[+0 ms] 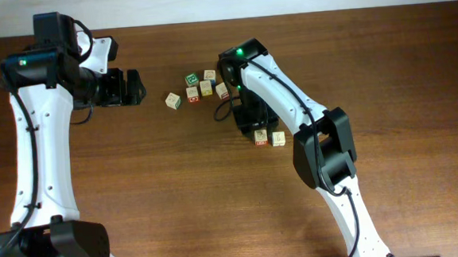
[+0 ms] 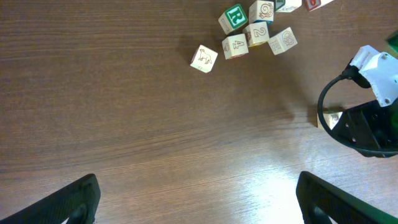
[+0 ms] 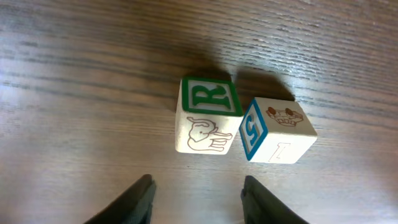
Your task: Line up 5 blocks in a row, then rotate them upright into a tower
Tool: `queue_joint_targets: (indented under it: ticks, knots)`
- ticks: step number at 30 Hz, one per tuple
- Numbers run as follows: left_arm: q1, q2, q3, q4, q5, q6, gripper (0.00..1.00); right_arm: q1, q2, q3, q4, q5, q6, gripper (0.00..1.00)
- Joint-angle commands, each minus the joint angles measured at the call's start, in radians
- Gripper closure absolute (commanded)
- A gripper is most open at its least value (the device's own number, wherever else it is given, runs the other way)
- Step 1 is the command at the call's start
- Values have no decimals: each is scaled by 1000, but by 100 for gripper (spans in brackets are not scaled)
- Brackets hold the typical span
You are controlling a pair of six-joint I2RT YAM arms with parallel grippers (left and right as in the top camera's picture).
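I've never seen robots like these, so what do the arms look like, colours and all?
The left arm and right arm have smooth white shells joined by chunky black joint housings. A thin black cable runs along each, and a small green light glows near the right wrist. The left end effector and right end effector are black, each with two dark fingers.

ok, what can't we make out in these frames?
- Overhead: right gripper hidden under the right arm; print on the blocks too small to read.
- Left wrist: two top blocks cut by the edge; another block half behind that arm.
- Right wrist: fingers cut by bottom edge.
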Motion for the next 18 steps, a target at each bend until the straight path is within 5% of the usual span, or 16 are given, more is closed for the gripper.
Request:
queue_joint_targets:
  ticks: [1,2,6,18]
  knots:
    - [5,8,18,-1,1,-13,1,-1,-25,30,18,-26,-11,64]
    - [5,8,18,-1,1,-13,1,4,-24,28,83,-16,-11,71]
    - [5,8,18,-1,1,-13,1,6,-23,5,245,10,-6,75]
    - [5,8,18,-1,1,-13,1,5,-23,-118,305,46,-6,76]
